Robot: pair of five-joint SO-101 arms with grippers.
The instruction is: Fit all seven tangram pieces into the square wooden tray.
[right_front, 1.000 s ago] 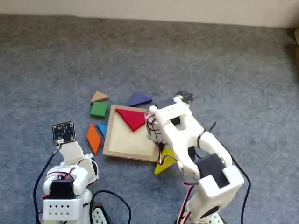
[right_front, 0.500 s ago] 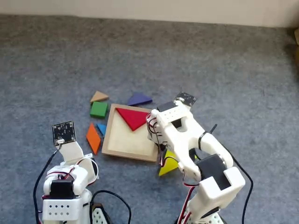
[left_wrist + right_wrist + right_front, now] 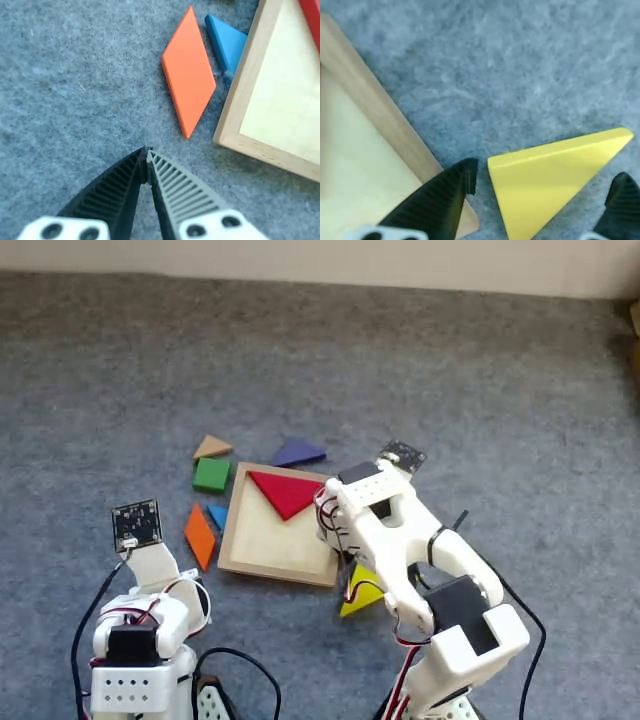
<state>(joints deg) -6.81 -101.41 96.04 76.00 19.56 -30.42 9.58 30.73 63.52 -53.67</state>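
Right wrist view: right gripper [image 3: 546, 184] spread wide, empty, straddling yellow wooden triangle [image 3: 540, 167] flat on grey carpet [image 3: 520, 60], just beside square wooden tray [image 3: 380, 120] corner. Left wrist view: left gripper [image 3: 146, 155] closed, empty, open carpet around.

Entry: no text, number, label or sign is legible in any view. The wooden tray [image 3: 230, 532] is unmarked wood. The faces of the orange parallelogram [image 3: 189, 70] and the yellow triangle [image 3: 550, 175] are plain flat colour, with no print.
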